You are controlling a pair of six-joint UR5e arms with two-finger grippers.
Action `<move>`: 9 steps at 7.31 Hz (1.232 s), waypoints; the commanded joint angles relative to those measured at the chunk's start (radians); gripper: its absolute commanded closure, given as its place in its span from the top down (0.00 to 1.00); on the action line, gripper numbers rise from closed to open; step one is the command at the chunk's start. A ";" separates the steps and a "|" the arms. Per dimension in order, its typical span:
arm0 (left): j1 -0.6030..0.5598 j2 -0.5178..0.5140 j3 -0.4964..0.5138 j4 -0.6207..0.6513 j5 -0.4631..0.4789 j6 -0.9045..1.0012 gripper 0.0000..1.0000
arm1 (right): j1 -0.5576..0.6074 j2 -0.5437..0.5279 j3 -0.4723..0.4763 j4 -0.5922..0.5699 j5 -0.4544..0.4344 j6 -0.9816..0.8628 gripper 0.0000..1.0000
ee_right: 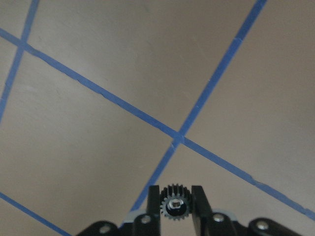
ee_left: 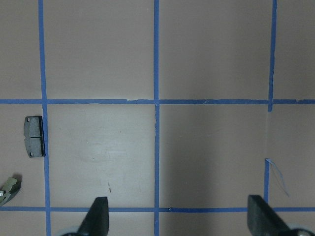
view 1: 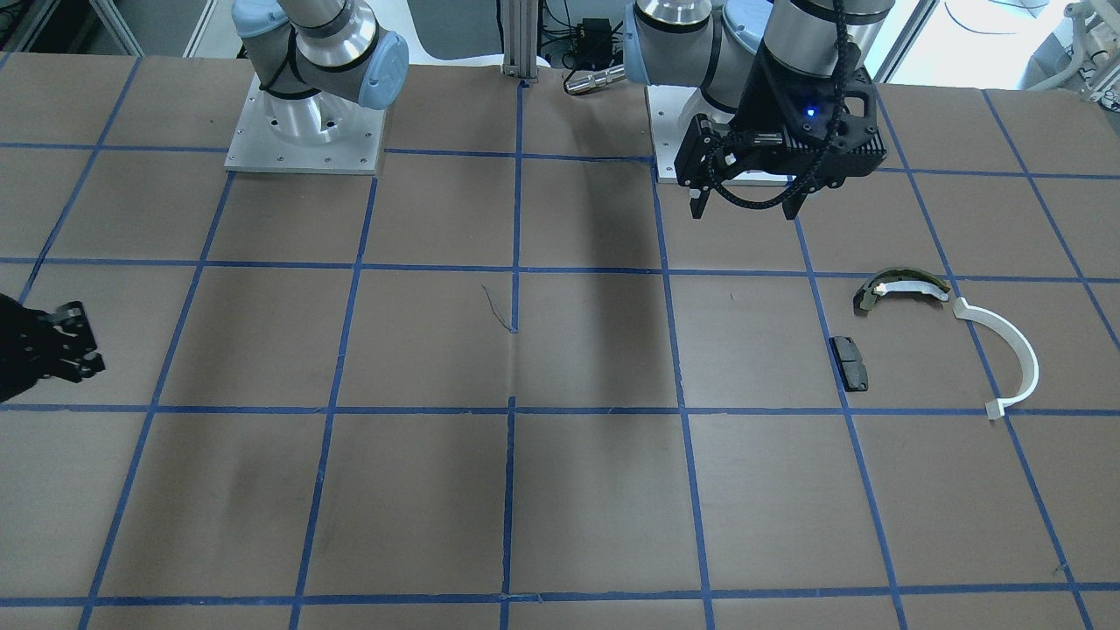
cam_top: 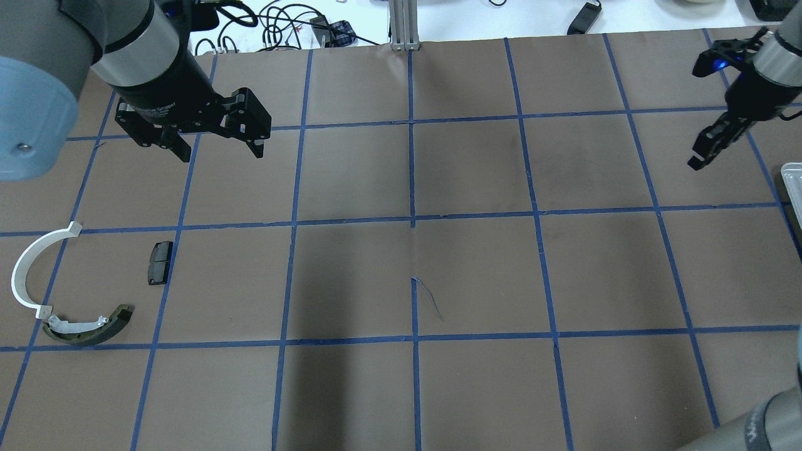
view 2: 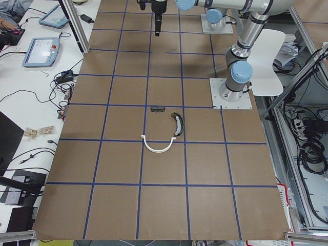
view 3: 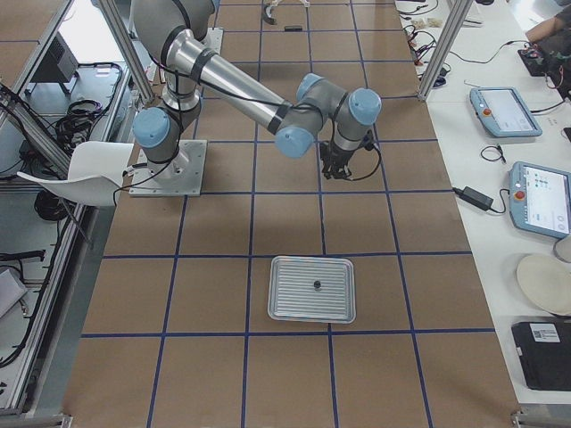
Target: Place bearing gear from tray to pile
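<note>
Right wrist view: the right gripper (ee_right: 175, 191) is clamped on the small gear (ee_right: 172, 203), held between its fingers.

Overhead view: the pile (cam_top: 19, 275) lies across the table, near nine o'clock from that gripper. The left gripper (cam_top: 216, 147), wide open and empty, hangs far nearer, with the pile at its seven o'clock.

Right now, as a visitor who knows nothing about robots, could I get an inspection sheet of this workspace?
Surface: table, brown paper, blue tape grid.
Job's things: gear held by the right gripper; tray on the robot's right, small dark item in it, unidentifiable; white arc, brake shoe, black pad grouped on its left.
Clutter: nothing seen.
Grippers: left gripper, fingers open, empty; right gripper, fingers shut on the gear.
Cables: black cable down the left arm; wires beyond the table's edge.
Surroundings: touch-screen pendants on a side bench; white chair.
</note>
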 commanded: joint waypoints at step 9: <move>0.000 0.000 0.000 0.000 0.000 0.000 1.00 | 0.764 0.110 0.255 -0.544 0.167 1.157 0.00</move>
